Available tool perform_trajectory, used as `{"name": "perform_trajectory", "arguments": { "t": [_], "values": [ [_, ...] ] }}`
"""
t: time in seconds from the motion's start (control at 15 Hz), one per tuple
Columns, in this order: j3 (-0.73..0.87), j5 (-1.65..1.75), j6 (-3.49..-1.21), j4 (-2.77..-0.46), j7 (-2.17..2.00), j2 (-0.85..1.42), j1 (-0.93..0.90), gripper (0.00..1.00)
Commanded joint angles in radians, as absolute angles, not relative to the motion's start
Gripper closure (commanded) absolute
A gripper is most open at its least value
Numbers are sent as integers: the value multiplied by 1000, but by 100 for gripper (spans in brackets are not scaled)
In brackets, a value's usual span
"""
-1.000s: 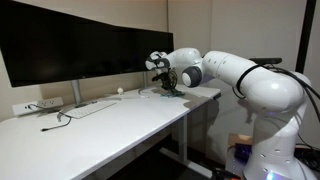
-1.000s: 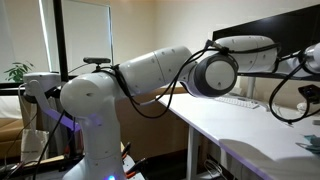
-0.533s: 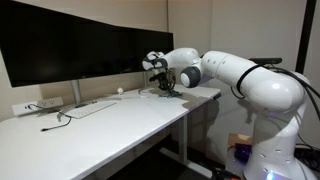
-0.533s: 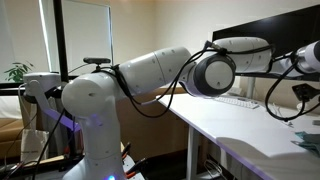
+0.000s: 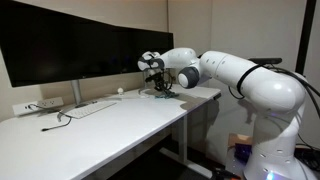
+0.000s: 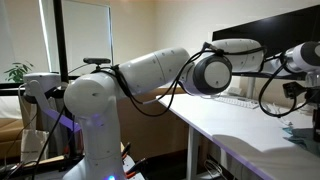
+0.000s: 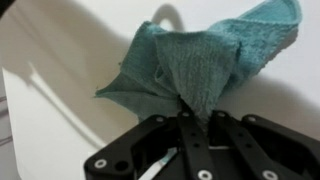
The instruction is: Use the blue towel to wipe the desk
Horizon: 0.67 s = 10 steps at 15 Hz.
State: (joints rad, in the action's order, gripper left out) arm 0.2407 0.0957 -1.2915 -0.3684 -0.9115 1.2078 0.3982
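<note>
Exterior views show a long white desk point(image 5: 110, 120) under a wide dark monitor point(image 5: 70, 50), with a white robot arm point(image 5: 250, 85) reaching over its far end. In the wrist view, a crumpled blue towel point(image 7: 200, 60) sits bunched on the desk, one fold pinched by the tool point(image 7: 190, 108).

- Blue towel point(image 7: 205, 65): teal terry cloth, bunched into loose folds, one fold pinched between the closed fingers of the tool point(image 7: 188, 106), corners spreading outward.
- Desk point(image 7: 60, 40): white, smooth, with the towel's shadow on it.
</note>
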Motion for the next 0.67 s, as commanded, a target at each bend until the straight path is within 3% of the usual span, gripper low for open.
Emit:
{"name": "perform_trajectory", "arguments": {
  "t": [0.0,0.07,0.13,0.6],
  "values": [
    [235,101,-1299,-387,-911,1197,394,86],
    [235,101,-1298,-387,-909,1197,393,86],
    [235,101,-1298,-387,-909,1197,394,93],
    [229,94,-1290,-399,-917,1209,416,93]
  ]
}}
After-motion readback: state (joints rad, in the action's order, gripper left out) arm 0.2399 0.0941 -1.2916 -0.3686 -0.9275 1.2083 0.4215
